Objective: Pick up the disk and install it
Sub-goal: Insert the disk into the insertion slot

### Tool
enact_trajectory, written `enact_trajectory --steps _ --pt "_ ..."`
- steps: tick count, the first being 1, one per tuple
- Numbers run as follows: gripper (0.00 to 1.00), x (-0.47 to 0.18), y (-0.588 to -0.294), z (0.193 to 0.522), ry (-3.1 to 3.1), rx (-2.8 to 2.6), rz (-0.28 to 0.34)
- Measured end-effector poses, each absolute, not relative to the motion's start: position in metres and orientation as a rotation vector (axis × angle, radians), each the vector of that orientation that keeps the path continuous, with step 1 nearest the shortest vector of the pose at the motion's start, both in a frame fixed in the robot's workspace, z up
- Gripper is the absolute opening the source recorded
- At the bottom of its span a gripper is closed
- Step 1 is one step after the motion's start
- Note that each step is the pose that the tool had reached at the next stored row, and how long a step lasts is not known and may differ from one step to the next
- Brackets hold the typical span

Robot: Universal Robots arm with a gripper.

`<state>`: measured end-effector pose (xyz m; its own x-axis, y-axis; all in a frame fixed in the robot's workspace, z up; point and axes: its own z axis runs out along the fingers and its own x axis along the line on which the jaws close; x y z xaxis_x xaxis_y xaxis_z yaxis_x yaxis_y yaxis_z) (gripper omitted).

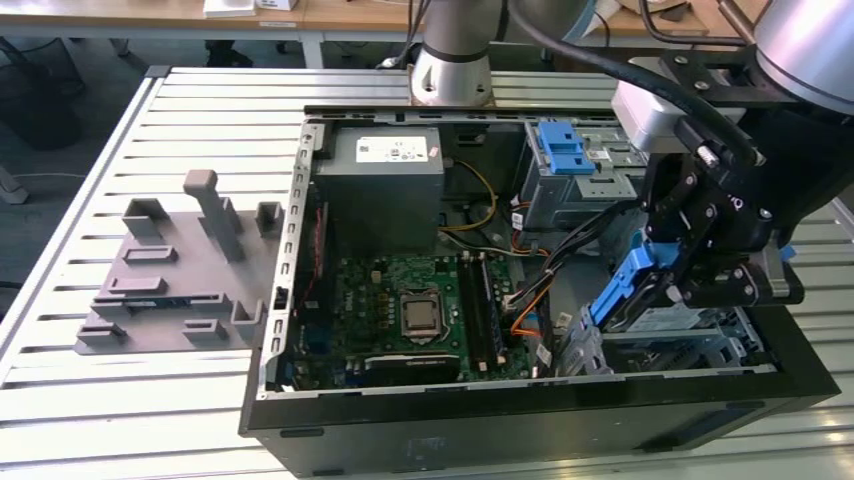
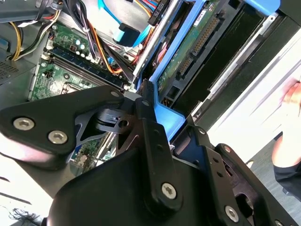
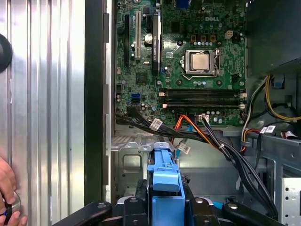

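The arm reaches in from the table's [image 1: 200, 100] far edge, its wrist bent down over the open computer case [image 1: 534, 420] at the corner on the exterior view's right nearest the camera. The gripper [image 1: 667, 285] points down into the case. Its jaws are closed on the disk [image 1: 621, 290], one finger [image 2: 150, 127] pressing against the blue bracket in the second wrist view. In the first wrist view the bracket's blue end [image 3: 164, 183] sits clamped between the two black fingers.

The disk is off the table, just above the silver drive cage [image 1: 694, 345] in that corner. It stands steeply tilted on edge, its long axis running from low, near the cage, up toward the wrist. Its green circuit-board face [image 2: 188, 54] shows in the second wrist view.

The motherboard [image 1: 414, 310] lies beside the cage toward the exterior view's left.
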<state>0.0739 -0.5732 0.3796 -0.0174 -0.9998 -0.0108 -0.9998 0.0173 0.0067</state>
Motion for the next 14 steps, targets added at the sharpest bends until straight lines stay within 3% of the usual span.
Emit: enact_trajectory --steps 14 --pt "0.36 0.0739 -0.5736 0.3719 2.238 -2.2 0.019"
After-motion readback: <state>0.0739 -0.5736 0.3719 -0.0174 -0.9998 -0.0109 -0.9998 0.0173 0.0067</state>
